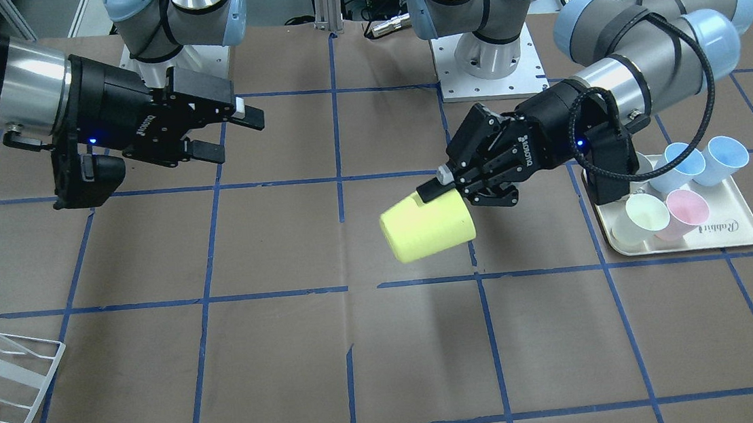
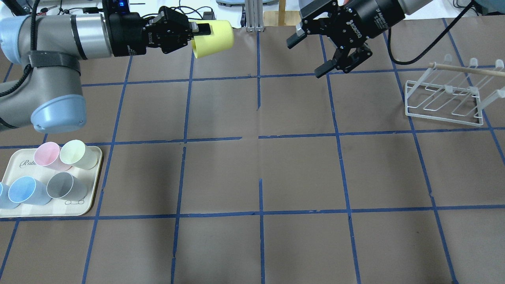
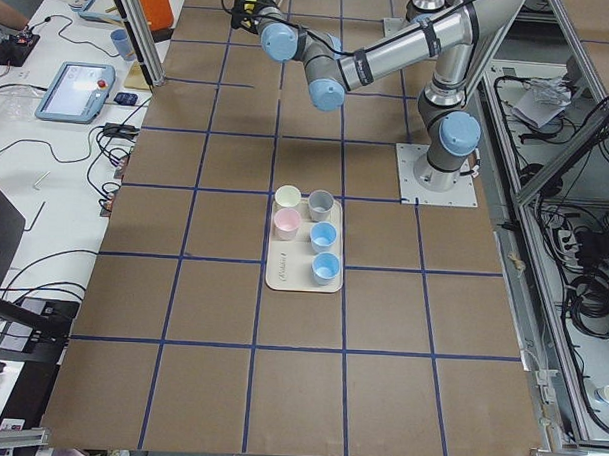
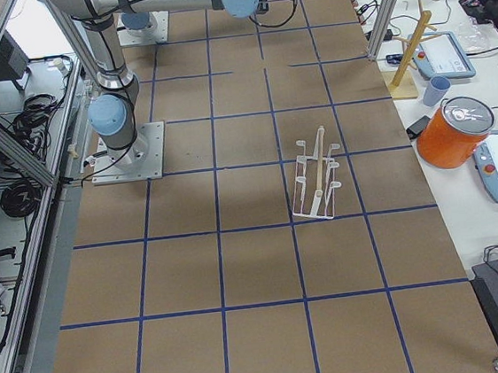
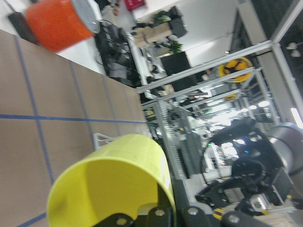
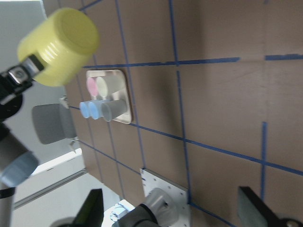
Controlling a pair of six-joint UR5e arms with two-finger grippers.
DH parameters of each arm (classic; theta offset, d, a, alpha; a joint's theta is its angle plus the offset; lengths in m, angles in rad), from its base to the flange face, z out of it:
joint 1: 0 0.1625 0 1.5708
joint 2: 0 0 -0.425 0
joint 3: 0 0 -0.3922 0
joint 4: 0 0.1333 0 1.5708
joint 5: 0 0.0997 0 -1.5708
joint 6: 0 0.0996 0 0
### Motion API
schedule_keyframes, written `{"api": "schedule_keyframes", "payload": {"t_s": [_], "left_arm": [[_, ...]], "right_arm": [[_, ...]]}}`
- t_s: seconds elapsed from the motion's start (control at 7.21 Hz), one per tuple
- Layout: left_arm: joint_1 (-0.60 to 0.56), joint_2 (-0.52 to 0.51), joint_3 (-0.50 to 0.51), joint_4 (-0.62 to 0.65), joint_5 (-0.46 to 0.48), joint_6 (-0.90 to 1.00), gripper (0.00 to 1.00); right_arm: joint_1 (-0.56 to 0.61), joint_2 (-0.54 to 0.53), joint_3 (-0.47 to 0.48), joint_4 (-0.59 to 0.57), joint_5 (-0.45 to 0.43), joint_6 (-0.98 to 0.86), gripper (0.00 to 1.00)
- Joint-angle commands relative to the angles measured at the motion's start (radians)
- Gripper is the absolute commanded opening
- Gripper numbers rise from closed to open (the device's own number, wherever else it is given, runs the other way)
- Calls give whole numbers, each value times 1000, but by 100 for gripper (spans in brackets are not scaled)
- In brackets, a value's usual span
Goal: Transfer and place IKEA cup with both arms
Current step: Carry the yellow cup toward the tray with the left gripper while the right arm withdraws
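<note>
My left claw (image 2: 199, 33) is clenched on the rim of the yellow cup (image 2: 215, 37). The cup lies on its side in the air above the brown tabletop (image 2: 300, 169). Its open mouth faces back toward my left wrist and its closed base points toward my right arm. One finger (image 1: 430, 190) presses flat on the outside of the cup's wall near the rim. I cannot make out the other finger. The cup's shadow falls on the tabletop below it, so it touches nothing but the claw.

My right claw (image 2: 307, 57) is released, with its two fingers spread wide and nothing between them. It hangs above the tabletop at about the same height as the cup. It faces the cup's base across a clear gap, well apart from it. My right wrist camera shows the side and round base of the cup at a slant.

A cream tray (image 2: 90, 197) sits on the tabletop on my left side, near my left arm's base. It holds five upright cups close together. A pink cup (image 2: 46, 154) and a pale cream cup (image 2: 75, 152) stand side by side. A grey cup (image 2: 61, 185) and two blue cups (image 2: 23, 190) stand in the row beside them.

A white wire rack (image 2: 446, 98) with a wooden rod across its top stands on my right side, apart from both claws. Blue tape lines divide the tabletop into squares.
</note>
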Motion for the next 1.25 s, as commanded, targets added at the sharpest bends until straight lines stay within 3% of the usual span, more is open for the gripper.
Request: {"api": "schedule_keyframes", "payload": {"t_s": [0.0, 0.14, 0.28, 0.42, 0.69, 0.97, 1.11], "left_arm": [[3, 28, 65, -49, 414, 3, 0], [3, 37, 67, -92, 586, 15, 0], [11, 36, 70, -162, 807, 69, 0], [46, 39, 71, -251, 971, 207, 0], [217, 36, 112, -366, 1097, 482, 0], [381, -19, 241, -512, 1163, 779, 0], [447, -51, 254, -514, 1163, 857, 0]], "right_arm": [[-35, -2, -8, 1, -337, 28, 100], [-32, -6, -16, -4, -456, 135, 100], [-28, -34, -25, -16, -521, 265, 100], [-8, -47, -25, -83, -613, 365, 100], [131, -41, -8, -186, -742, 491, 100], [179, -35, 39, -269, -750, 484, 100], [166, -44, 88, -344, -749, 439, 100]]}}
